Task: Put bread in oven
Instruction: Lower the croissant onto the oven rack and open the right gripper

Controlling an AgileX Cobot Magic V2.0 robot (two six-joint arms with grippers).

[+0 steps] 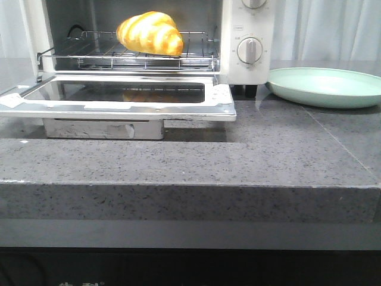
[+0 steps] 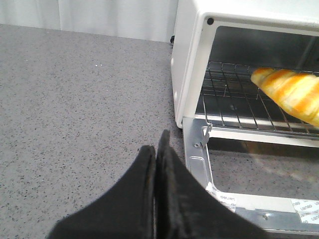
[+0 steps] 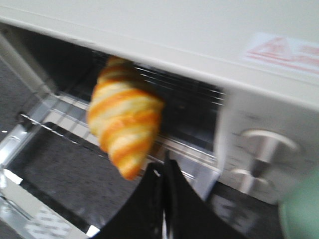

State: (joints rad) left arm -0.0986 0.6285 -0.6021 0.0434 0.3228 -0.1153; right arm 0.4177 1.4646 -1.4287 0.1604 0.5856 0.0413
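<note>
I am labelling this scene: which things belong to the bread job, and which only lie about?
Job: glossy golden-yellow striped croissant-shaped bread; white boxy toaster oven, its glass door dropped open.
Lying about: pale green round plate; grey speckled stone counter.

A speckled grey stone bench (image 1: 286, 155) with a thick front edge fills the scene, its polished top catching soft, even light. Pale white curtains (image 1: 333, 30) hang in folds behind it. Below the bench's edge, a dark band falls into shadow.
</note>
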